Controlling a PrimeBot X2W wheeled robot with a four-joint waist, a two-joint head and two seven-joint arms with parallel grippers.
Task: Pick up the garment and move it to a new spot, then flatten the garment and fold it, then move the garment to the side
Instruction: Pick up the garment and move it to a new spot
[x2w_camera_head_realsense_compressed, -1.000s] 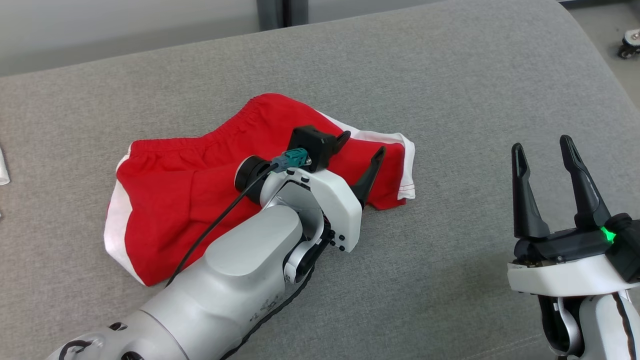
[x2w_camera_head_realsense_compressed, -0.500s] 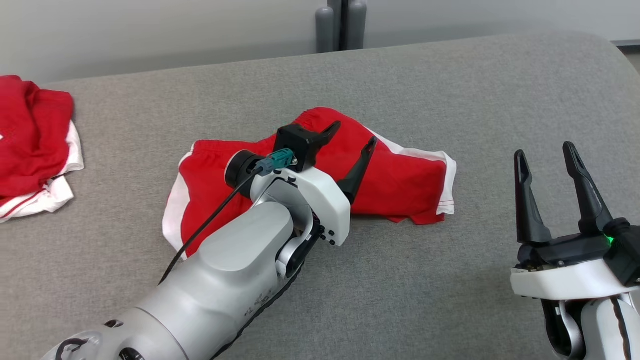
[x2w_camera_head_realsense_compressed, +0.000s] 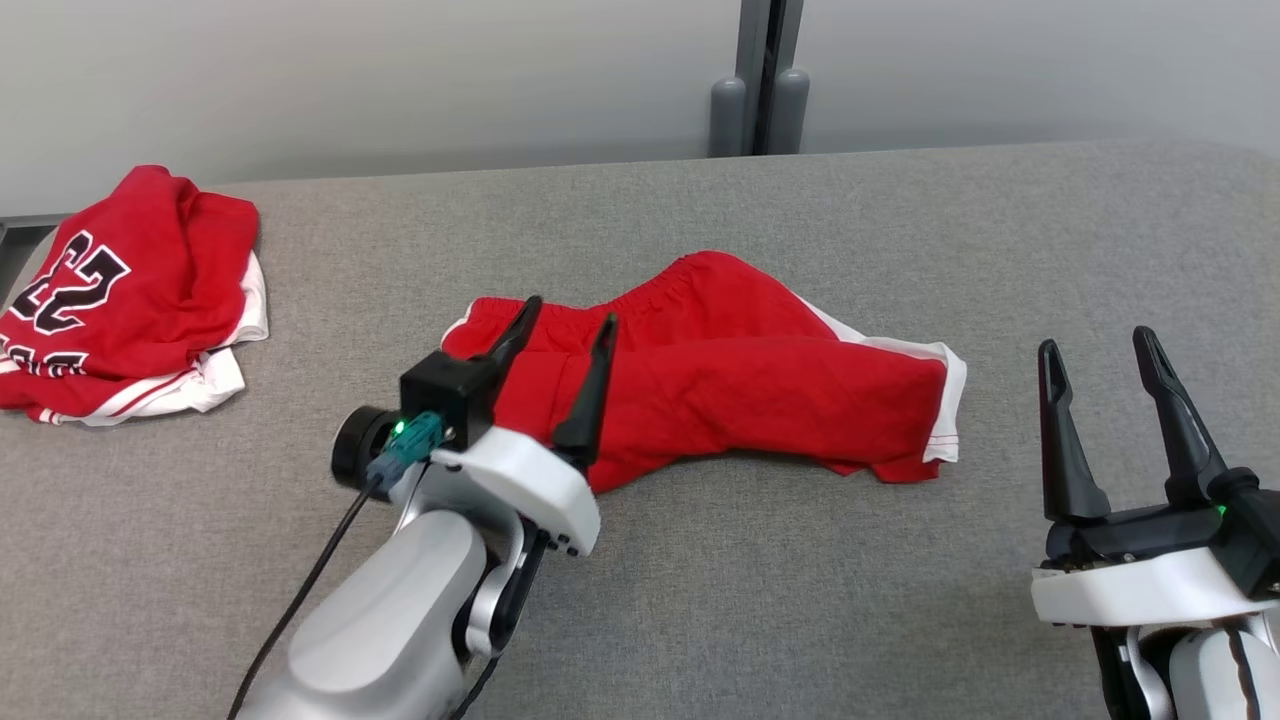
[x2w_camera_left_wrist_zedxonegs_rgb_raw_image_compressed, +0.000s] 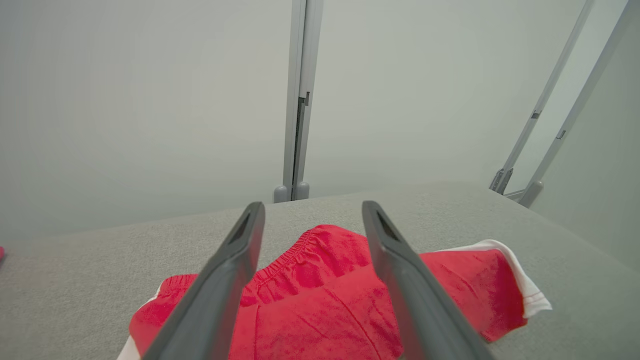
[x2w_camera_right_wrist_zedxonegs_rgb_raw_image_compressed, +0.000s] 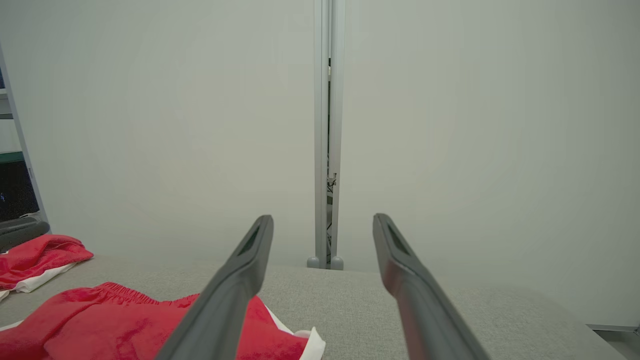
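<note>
**Q:** What do you have on the cushion (x2w_camera_head_realsense_compressed: 800, 600)?

**A:** Red shorts (x2w_camera_head_realsense_compressed: 740, 380) lie mid-frame in the head view, rumpled and loosely doubled over. The gathered waistband (x2w_camera_head_realsense_compressed: 700, 275) runs along the top edge and a white-trimmed hem (x2w_camera_head_realsense_compressed: 950, 400) lies at the right end. A red jersey (x2w_camera_head_realsense_compressed: 130, 290) sits apart at the upper left.

**Q:** How will they handle?

**A:** Expect them to be light, soft and limp. They will probably sag and drape from whatever point you pinch, and a loose layer may slip free. The cloth looks neither fragile nor slick. The elastic waistband and the stitched hem look like your firmest holds, so take one corner in each gripper if you want them to hang flat.

**Q:** Where do the jaws stand?

**A:** Both pairs stand wide apart and hold nothing. The left gripper (x2w_camera_head_realsense_compressed: 569, 310) is at centre-left, with its fingers crossing the left end of the shorts near the waistband corner. In its wrist view the red cloth lies low in the frame, between the fingers and beyond them. The tips are above the cloth and do not touch it. The right gripper (x2w_camera_head_realsense_compressed: 1095, 340) stands at lower right with its fingers pointing up the frame, clear of the cloth and to the right of the white hem.
</note>
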